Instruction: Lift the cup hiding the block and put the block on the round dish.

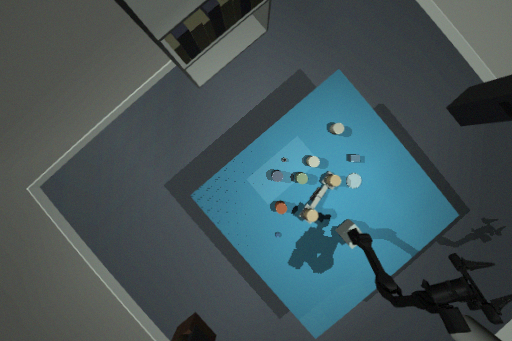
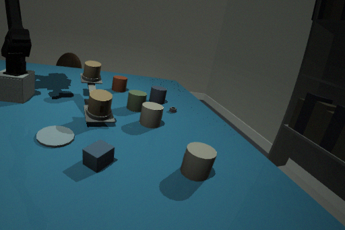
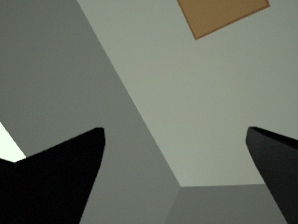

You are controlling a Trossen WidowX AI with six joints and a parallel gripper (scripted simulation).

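Two tan cups stand upright on the ends of the balance (image 1: 318,197). One cup (image 1: 334,180) (image 2: 100,103) is at the end beside the dish, the other cup (image 1: 311,215) (image 2: 92,71) at the far end, nearer the arm's base. The near end sits close to the table in the exterior view; which end is lower is hard to tell. No block shows under either cup. The pale round dish (image 1: 354,180) (image 2: 55,135) is bare. My gripper (image 1: 502,281) (image 3: 176,135) is open and empty, far from the balance, beyond the table's edge; the wrist view shows only walls and ceiling.
A blue-grey block (image 1: 354,158) (image 2: 98,155) lies near the dish. Off-white cylinders (image 1: 337,128) (image 2: 151,115), a green one (image 1: 301,178) (image 2: 137,100), a slate one (image 1: 277,175) and a red one (image 1: 281,208) (image 2: 119,83) stand around the balance. A small nut (image 2: 172,109) lies behind.
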